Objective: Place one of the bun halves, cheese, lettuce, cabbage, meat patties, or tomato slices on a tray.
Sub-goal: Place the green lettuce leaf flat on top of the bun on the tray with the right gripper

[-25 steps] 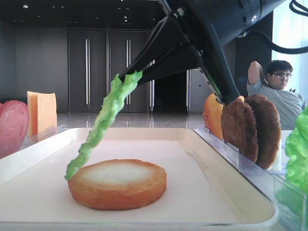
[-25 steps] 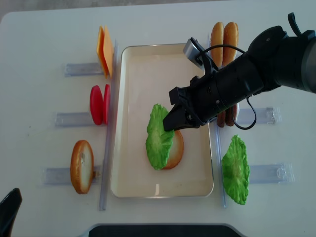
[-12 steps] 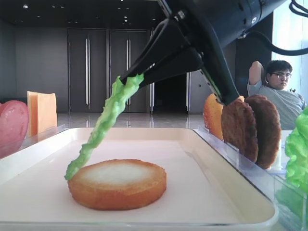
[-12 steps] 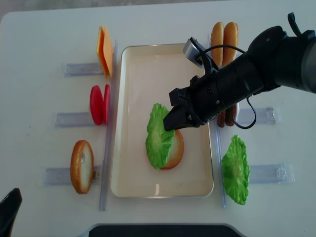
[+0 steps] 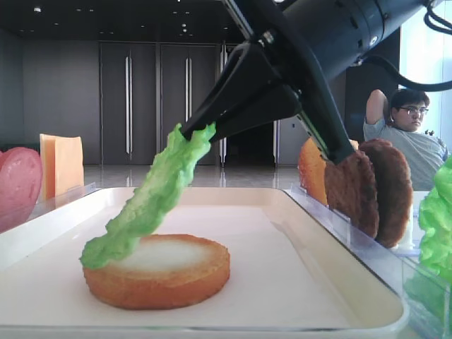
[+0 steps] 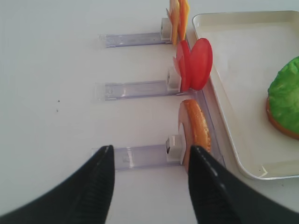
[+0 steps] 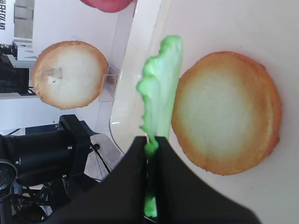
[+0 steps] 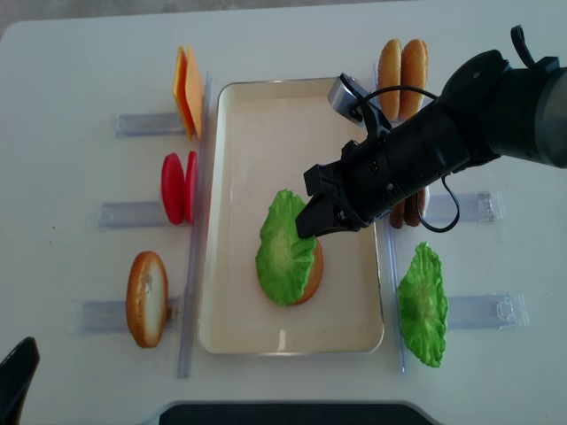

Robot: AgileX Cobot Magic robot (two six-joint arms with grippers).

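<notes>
My right gripper (image 8: 310,221) is shut on the edge of a green lettuce (image 8: 285,248) leaf. The leaf hangs slanted from the fingertips (image 7: 140,149), and its lower end rests on a bun half (image 5: 159,272) lying flat-face up on the cream tray (image 8: 266,133). From above, the lettuce covers most of that bun half (image 8: 316,270). My left gripper (image 6: 150,154) stands open and empty over the table, left of the tray, in front of an upright bun half (image 6: 196,133) in a clear holder. Cabbage is out of view.
Left of the tray, clear holders carry cheese (image 8: 186,88), tomato slices (image 8: 177,186) and a bun half (image 8: 146,297). To the right stand two bun halves (image 8: 403,66), meat patties (image 5: 367,187) partly behind my arm, and another lettuce leaf (image 8: 423,303). A person (image 5: 409,134) sits behind.
My right gripper has lowered and swung the lettuce left, so it lies further over the bun half. The bun half has slid a little to the left on the tray.
</notes>
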